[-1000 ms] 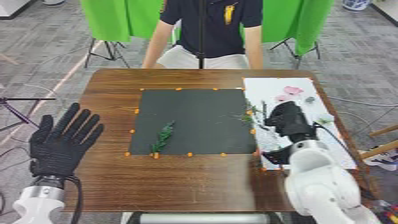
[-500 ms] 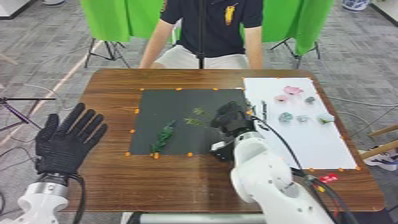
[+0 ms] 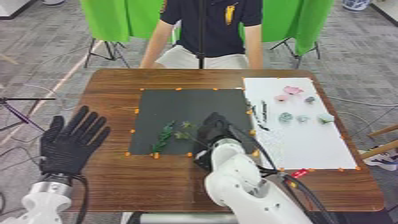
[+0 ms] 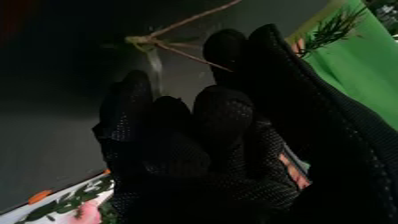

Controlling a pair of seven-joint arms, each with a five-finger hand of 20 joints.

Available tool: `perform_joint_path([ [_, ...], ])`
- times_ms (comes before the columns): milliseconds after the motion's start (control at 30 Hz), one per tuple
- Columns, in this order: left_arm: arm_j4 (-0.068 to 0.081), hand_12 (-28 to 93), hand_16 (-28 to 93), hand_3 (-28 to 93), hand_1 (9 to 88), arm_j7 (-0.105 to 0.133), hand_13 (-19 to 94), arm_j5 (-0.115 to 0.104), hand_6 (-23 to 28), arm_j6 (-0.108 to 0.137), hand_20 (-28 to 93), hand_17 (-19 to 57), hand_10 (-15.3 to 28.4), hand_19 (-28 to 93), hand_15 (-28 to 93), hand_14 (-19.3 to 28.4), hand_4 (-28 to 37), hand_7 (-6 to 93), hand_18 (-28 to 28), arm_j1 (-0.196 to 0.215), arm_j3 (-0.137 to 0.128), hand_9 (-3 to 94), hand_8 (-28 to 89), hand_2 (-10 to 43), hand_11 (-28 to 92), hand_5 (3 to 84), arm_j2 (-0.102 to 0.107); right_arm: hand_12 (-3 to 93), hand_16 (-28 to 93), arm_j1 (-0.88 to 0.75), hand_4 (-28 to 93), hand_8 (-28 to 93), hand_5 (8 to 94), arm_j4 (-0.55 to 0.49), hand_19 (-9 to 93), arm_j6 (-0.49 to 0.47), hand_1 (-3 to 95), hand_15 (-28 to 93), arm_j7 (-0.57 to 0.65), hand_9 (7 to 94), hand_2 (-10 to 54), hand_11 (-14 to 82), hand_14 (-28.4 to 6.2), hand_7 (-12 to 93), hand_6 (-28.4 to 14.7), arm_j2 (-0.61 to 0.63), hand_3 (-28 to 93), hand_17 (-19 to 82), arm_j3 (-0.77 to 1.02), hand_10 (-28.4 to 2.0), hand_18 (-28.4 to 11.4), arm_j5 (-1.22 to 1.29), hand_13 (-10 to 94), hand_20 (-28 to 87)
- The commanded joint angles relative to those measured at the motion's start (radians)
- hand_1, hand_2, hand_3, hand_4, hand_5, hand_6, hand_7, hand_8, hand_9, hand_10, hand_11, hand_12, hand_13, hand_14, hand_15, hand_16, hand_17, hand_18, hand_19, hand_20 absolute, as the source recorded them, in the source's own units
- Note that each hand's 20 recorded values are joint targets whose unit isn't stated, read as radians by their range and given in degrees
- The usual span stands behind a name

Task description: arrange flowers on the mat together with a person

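Green cloth (image 3: 107,22) hangs behind the brown table (image 3: 133,187) in the head view. One dark mat (image 3: 178,107) lies on the wood, with one white mat (image 3: 306,145) alongside its right edge. One leafy sprig (image 3: 163,137) rests on the dark mat's left half. One thin sprig (image 3: 183,134) is over that mat, right of the leafy one, beside the right hand (image 3: 213,131). Right of the dark mat, on the white one, are two pink flowers (image 3: 293,90), three pale green flowers (image 3: 285,117) and one small grey flower (image 3: 309,100). The left hand (image 3: 66,150) is left of the dark mat, its fingers straight and spread, holding nothing.

From the right wrist view, the right hand's fingers are curled, nearly closed, with the thin sprig's brown stems at their tips above the dark mat; how firmly, I cannot tell.
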Motion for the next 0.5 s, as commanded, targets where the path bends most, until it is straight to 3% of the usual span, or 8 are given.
perform_joint_path([
  [33, 0.013, 10, -4, 71, 25.7, -0.019, 26, -0.009, 8.4, 0.009, 15, -7.4, 15.6, 34, 33, 15.8, -28.3, 12.0, 15.5, -0.031, 0.031, 35.3, -9, 15.9, 19, 43.3, 0.014, 48.5, 54, -0.015, -16, 16, 69.4, 0.009, 93, 0.002, 50.6, 80, -0.021, 77.0, -9.5, 62.9, -15.8, 50, -3.6, -0.068, 74, 43, -0.036, -12.6, -27.1, -0.009, 71, 34],
  [233, 0.016, 10, -4, 71, 25.9, -0.029, 27, -0.008, 8.4, 0.015, 15, -7.4, 15.7, 34, 33, 15.8, -28.3, 12.1, 15.5, -0.040, 0.042, 35.4, -9, 15.9, 19, 43.3, 0.026, 48.4, 54, -0.011, -16, 16, 69.3, 0.040, 93, 0.011, 50.7, 80, -0.009, 77.1, -9.5, 62.8, -15.7, 50, -3.5, -0.108, 74, 43, -0.051, -12.7, -27.0, -0.037, 72, 33],
  [500, 0.025, 10, -4, 71, 25.9, -0.036, 27, -0.009, 8.4, 0.012, 15, -7.4, 15.7, 34, 33, 15.8, -28.3, 12.1, 15.5, -0.055, 0.058, 35.5, -9, 15.9, 19, 43.3, 0.025, 48.0, 54, -0.018, -17, 16, 68.8, 0.071, 93, 0.034, 50.7, 80, -0.008, 77.2, -9.5, 62.6, -15.6, 49, -3.4, -0.131, 74, 44, -0.041, -13.1, -27.3, -0.051, 72, 33],
])
